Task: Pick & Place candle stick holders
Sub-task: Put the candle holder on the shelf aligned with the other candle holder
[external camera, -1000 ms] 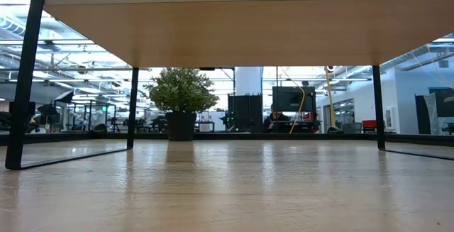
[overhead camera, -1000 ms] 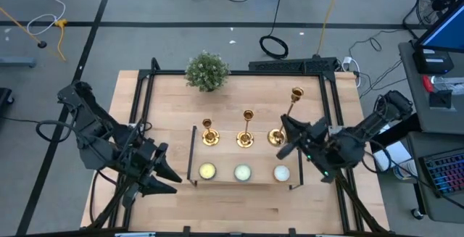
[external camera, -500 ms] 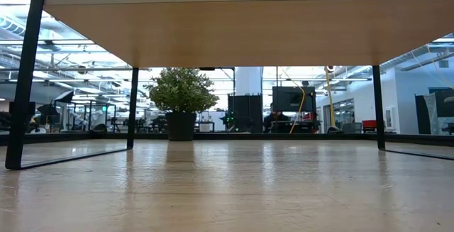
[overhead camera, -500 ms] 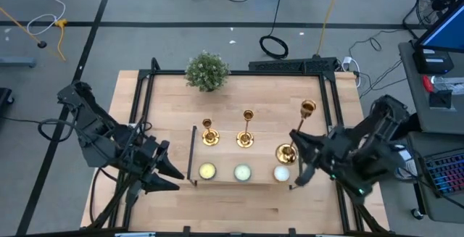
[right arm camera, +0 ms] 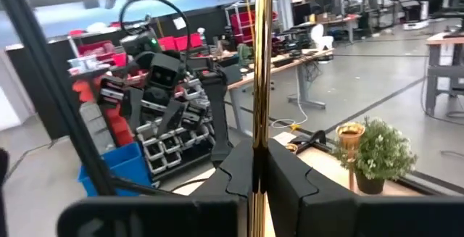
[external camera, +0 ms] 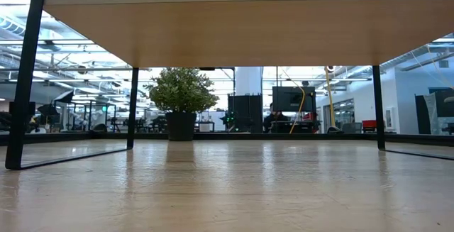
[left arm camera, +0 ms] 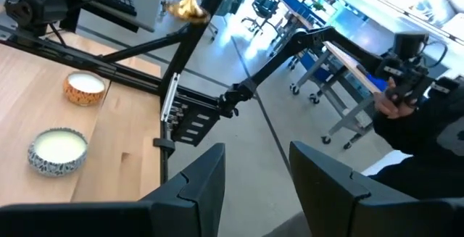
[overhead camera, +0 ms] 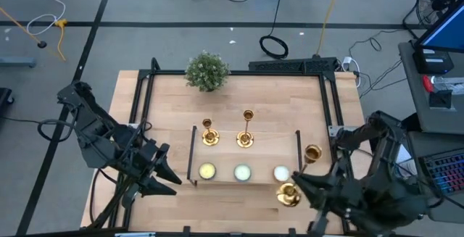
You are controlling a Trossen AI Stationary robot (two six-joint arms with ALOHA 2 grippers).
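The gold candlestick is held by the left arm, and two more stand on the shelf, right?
Not quite: the right gripper holds the gold candlestick, its fingers shut on the stem, as the high and right wrist views show. Two other candlesticks do stand on the shelf.

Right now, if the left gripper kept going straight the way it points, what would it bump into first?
Probably nothing on the table. The left gripper, fingers apart, points past the table edge at open floor; the candles sit off to one side.
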